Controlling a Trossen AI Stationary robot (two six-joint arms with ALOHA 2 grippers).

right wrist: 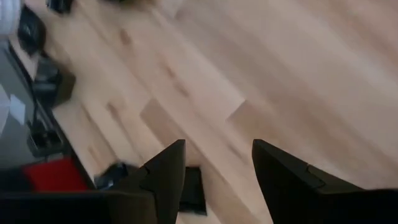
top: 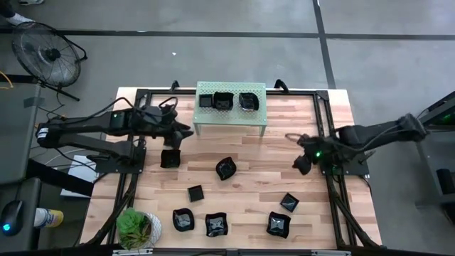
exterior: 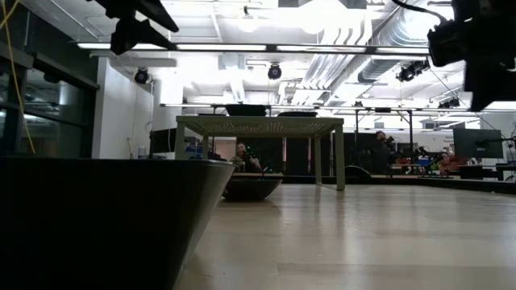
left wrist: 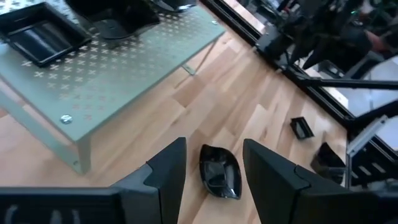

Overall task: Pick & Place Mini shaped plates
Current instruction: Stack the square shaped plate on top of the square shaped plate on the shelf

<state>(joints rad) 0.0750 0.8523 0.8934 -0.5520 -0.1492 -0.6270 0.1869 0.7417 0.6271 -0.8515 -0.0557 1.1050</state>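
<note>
On the pale green shelf [top: 231, 117]: three mini shaped plates [top: 225, 102]; the others lie scattered across the desk [top: 249, 192]. Left gripper [top: 185, 129] beside the shelf, right gripper [top: 301, 165] mid-right; both fingers apart, holding nothing.

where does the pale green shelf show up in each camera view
High view: the pale green shelf sits at the table's far edge, centred, with three black plates on top.
Low view: it stands in the middle distance, seen side-on on its legs.
Left wrist view: its perforated top fills the upper left.
Right wrist view: not in it.
Shared landmark: the black plates on the shelf, visible in all three of those views.
</note>
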